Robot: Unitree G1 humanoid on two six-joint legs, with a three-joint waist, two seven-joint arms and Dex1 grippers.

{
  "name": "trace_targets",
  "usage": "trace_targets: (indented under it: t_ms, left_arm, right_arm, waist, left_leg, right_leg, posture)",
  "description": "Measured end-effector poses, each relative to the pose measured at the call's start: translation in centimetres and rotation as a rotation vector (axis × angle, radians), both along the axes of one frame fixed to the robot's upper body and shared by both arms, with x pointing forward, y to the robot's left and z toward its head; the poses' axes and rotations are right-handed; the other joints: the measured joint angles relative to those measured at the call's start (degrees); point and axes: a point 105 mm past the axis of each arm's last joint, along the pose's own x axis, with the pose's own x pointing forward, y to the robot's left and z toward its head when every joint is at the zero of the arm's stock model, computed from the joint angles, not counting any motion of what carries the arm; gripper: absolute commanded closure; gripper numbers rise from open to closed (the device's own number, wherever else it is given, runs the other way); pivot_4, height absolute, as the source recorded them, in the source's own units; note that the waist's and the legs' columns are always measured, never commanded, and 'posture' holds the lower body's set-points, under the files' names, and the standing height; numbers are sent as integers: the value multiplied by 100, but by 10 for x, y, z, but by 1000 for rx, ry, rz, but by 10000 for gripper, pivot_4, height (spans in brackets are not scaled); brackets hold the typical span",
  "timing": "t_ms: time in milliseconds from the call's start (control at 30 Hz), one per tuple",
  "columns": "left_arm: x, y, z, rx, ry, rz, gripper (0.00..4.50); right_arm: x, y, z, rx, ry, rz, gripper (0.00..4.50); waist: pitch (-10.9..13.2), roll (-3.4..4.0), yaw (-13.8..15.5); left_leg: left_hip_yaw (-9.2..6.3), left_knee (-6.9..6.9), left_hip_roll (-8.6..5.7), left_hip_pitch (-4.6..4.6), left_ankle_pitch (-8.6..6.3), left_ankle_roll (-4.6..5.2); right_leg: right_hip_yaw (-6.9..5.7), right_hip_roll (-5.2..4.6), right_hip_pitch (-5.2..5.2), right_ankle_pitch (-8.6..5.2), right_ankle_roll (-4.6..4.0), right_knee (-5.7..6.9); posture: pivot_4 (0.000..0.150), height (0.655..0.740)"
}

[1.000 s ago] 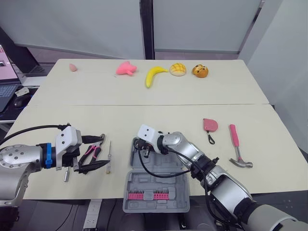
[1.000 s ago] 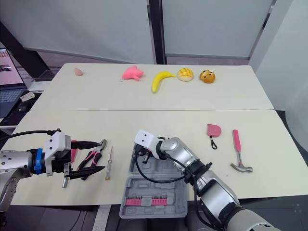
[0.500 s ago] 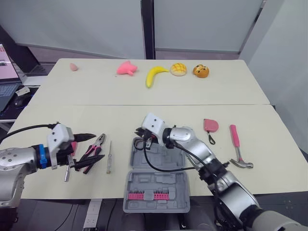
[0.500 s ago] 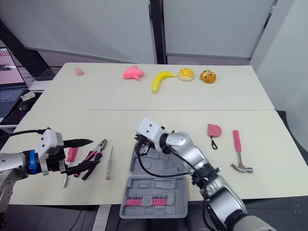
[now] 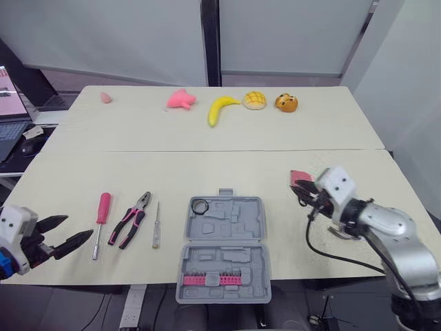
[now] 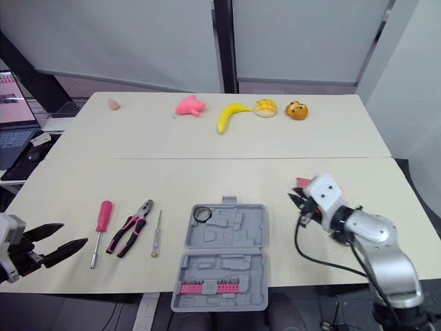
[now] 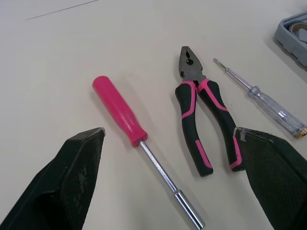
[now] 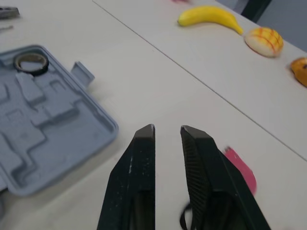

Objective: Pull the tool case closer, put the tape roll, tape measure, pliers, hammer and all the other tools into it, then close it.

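Left claw (image 5: 79, 225) hangs off the near left corner of the counter (image 5: 207, 169), its two black fingers spread wide with nothing between them. Just ahead of its tips three tools lie flat in a row. A pink-handled driver (image 7: 119, 110) is nearest. Next come the pliers (image 7: 201, 115) with black-and-pink grips. A thin clear screwdriver (image 7: 261, 99) is farthest from this claw, just short of the tool case (image 5: 224, 248). The three lie apart from one another, and the claw touches none of them.

Right claw (image 8: 167, 130) is well above the counter on the other side of the case. Its fingers are narrow, with only a slim gap between them and nothing held. The pink tape measure (image 5: 300, 178) lies just beyond and beside its fingertips; they do not touch it.

The case lies open and flat at the near edge of the counter, between the two claws and apart from both. The tape roll (image 8: 29, 62) sits in the half farther from the robot, in the corner toward the left claw. A row of pink bits (image 5: 207, 281) fills the nearer half.

Well beyond both claws, along the far side of the counter, lie a pink toy (image 5: 180, 98), a banana (image 5: 220, 109), a yellow bun (image 5: 254, 99) and a brown bun (image 5: 286, 102).
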Motion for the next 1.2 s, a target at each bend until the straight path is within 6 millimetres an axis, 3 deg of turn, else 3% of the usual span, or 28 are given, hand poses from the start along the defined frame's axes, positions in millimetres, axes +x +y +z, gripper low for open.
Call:
trace_targets:
  t_ms: [67,267,367,600,800,933,1200]
  left_arm:
    - [-10,3,-10,-7,50,14,0]
    - [-18,2,-15,11,87,2,0]
    - [-21,3,-17,13,98,7,0]
    - [-25,5,-20,16,115,13,0]
    - [-19,-6,-11,25,89,-37,0]
    - [0,-39,11,15,18,-178,0]
    - [30,-131,49,-12,-111,-567,0]
  right_arm:
    - [-9,-26,-6,-24,40,-65,25190]
    - [-37,-61,-24,-52,148,-105,11263]
    - [-48,-72,-37,-68,203,-132,968]
    - [-55,-78,-46,-69,234,-152,402]
    - [-44,-75,-37,-75,179,-158,402]
    - [-37,-63,-33,-67,147,-124,402]
    - [-13,-23,-23,56,56,-129,402]
  waist:
    - [-1,-3,1]
    - [-5,-9,9]
    - [-6,-11,8]
    - [-7,-11,-4]
    - [-8,-14,3]
    - [-9,-15,68]
    - [-8,-14,81]
  left_leg:
    - [5,-2,0,5,0,0]
    - [7,-9,1,24,0,0]
    - [8,-11,1,26,0,0]
    - [10,-13,1,26,0,0]
    - [10,-13,1,26,0,-1]
    - [10,-12,0,24,0,-1]
    - [12,-11,0,22,0,-1]
  right_leg:
    - [4,-1,2,0,3,0]
    - [8,1,13,-8,-8,3]
    - [9,1,12,-9,-8,2]
    - [10,1,11,-9,-8,2]
    - [11,1,12,-10,-8,2]
    - [11,1,12,-7,-3,1]
    - [15,2,12,1,9,2]
  posture:
    - [1500,7255]
    - [1500,7255]
    - [1500,7255]
    - [1500,7255]
    - [1500,7255]
    - [1500,7255]
    - [1500,7255]
